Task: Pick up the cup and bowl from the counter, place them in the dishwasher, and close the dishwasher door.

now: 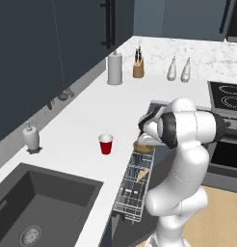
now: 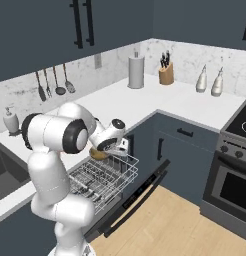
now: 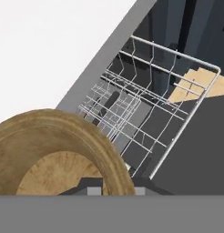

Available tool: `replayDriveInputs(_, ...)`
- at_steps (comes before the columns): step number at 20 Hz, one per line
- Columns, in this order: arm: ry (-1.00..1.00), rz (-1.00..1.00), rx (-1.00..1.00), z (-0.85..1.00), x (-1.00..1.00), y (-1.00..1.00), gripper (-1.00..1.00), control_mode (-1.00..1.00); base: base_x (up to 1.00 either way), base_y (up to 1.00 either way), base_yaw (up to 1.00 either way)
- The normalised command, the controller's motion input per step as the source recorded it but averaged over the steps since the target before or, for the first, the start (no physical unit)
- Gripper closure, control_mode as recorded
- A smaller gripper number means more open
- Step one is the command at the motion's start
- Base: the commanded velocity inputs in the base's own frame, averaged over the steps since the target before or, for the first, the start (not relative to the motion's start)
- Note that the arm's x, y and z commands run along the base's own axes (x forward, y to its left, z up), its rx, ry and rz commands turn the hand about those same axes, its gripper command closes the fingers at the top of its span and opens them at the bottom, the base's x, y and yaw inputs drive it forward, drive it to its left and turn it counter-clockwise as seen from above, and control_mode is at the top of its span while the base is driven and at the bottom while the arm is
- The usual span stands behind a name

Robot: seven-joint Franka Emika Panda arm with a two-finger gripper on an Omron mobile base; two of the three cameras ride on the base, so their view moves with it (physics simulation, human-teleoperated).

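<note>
The tan wooden bowl (image 1: 143, 147) (image 2: 98, 153) hangs over the far end of the silver wire rack (image 1: 132, 188) (image 2: 102, 177), just off the counter's edge. My gripper (image 1: 146, 139) (image 2: 108, 146) is shut on its rim. In the hand view the bowl (image 3: 54, 136) looms at lower left, with the rack (image 3: 150, 104) below and beyond it. The red cup (image 1: 106, 144) stands upright on the white counter (image 1: 91, 111), left of the bowl. The dishwasher door (image 2: 140, 192) lies folded down, open, under the pulled-out rack.
A dark sink (image 1: 38, 207) sits at near left, with a white soap dispenser (image 1: 30, 136) behind it. A paper towel roll (image 1: 114, 68), a knife block (image 1: 138, 67) and two bottles (image 1: 179, 70) stand at the back. The stove (image 1: 226, 96) and oven (image 2: 230, 185) are to the right.
</note>
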Motion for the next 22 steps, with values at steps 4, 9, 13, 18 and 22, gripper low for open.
replayDriveInputs(4, 0.00, 0.16, -0.02, -0.44, -0.10, 0.00, 1.00, -1.00, 0.00, 0.00, 0.00)
replayDriveInputs(9, 0.00, 0.14, 0.00, -0.57, 0.00, 0.00, 1.00, -1.00, 0.00, 0.00, 0.00)
replayDriveInputs(13, -0.02, 0.10, 0.00, -0.53, 0.00, 0.00, 1.00, -1.00, 0.00, 0.00, 0.00)
replayDriveInputs(18, -0.06, 0.10, 0.18, -0.44, 0.03, 0.00, 1.00, -1.00, 0.00, 0.00, 0.00)
replayDriveInputs(22, -0.03, 0.07, 0.18, -0.46, 0.26, 0.00, 1.00, -1.00, 0.00, 0.00, 0.00)
